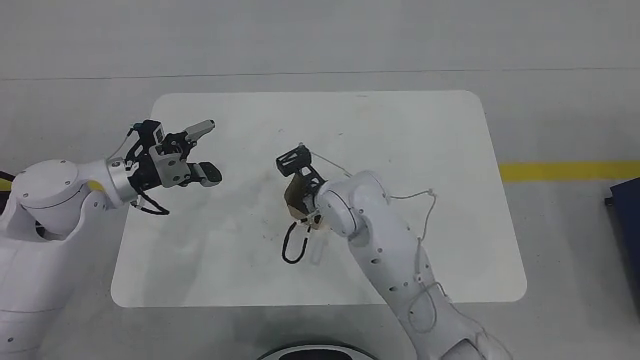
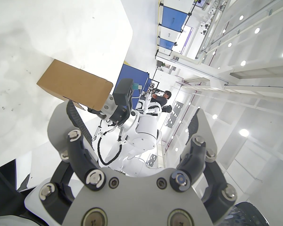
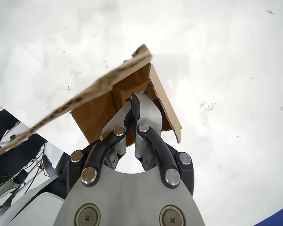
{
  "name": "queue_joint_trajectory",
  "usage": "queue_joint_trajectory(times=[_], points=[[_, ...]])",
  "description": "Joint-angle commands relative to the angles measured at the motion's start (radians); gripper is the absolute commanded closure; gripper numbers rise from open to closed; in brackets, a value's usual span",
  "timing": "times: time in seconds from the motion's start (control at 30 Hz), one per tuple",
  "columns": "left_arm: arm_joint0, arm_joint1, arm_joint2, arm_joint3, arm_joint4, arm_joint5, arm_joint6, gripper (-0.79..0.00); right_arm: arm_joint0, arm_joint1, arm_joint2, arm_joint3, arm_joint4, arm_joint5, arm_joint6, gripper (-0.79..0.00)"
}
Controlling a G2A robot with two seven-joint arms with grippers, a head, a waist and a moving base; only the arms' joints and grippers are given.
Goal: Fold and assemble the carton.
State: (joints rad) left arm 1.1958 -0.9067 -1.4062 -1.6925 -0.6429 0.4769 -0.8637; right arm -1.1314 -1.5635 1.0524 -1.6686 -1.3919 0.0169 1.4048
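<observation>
Right claw pinched narrow inside carton, likely bracing it on desk for folding; left claw wide, empty, well apart from carton

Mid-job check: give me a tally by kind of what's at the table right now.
carton: 1
claws: 2 (left claw open, right claw shut on the carton)
table: 1
Total: 4
</observation>
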Motion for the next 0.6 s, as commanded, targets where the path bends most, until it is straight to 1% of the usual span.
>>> queue_joint_trajectory(times=[0.0, 0.07, 0.2, 0.33, 0.57], points=[[0.000, 0.000, 0.000, 0.000, 0.000, 0.000, 0.000, -0.785, 0.005, -0.001, -0.006, 0.006, 0.000, 0.004, -0.001, 0.000], [0.000, 0.000, 0.000, 0.000, 0.000, 0.000, 0.000, -0.785, 0.014, -0.002, -0.017, 0.020, -0.010, 0.010, 0.003, 0.000], [0.000, 0.000, 0.000, 0.000, 0.000, 0.000, 0.000, -0.785, 0.049, -0.009, -0.044, 0.083, -0.038, 0.053, 0.011, 0.000], [0.000, 0.000, 0.000, 0.000, 0.000, 0.000, 0.000, -0.785, 0.082, -0.017, -0.065, 0.137, -0.033, 0.076, 0.021, 0.000], [0.000, 0.000, 0.000, 0.000, 0.000, 0.000, 0.000, -0.785, 0.109, -0.026, -0.087, 0.192, -0.034, 0.111, 0.039, 0.000]])
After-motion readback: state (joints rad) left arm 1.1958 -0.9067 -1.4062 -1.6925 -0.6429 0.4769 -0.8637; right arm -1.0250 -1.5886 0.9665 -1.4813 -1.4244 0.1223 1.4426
